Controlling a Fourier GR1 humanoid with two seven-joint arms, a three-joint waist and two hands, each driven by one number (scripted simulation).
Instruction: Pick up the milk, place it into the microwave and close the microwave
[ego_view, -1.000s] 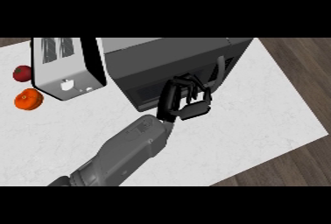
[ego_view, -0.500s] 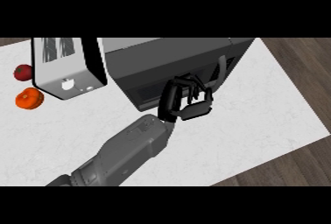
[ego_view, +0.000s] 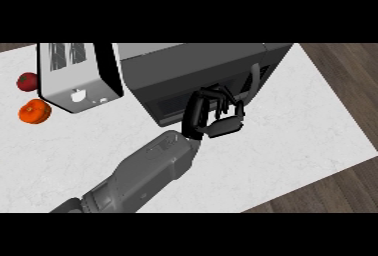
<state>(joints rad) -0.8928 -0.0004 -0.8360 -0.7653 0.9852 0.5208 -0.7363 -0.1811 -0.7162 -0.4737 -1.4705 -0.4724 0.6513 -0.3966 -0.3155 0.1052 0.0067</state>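
Observation:
The dark grey microwave (ego_view: 193, 70) stands at the back of the counter with its door against its front. My left hand (ego_view: 198, 116) is at the door's lower right, beside the vertical handle (ego_view: 252, 82). Its fingers (ego_view: 220, 96) are curled against the door and the thumb (ego_view: 224, 128) is tucked below them, with nothing showing inside the hand. No milk shows anywhere in the head view. My right hand does not show either.
A silver toaster (ego_view: 74, 75) stands to the left of the microwave. Left of the toaster lie a red fruit (ego_view: 27, 81) and an orange fruit (ego_view: 34, 111). The white marble counter (ego_view: 295, 140) ends at a wooden floor on the right.

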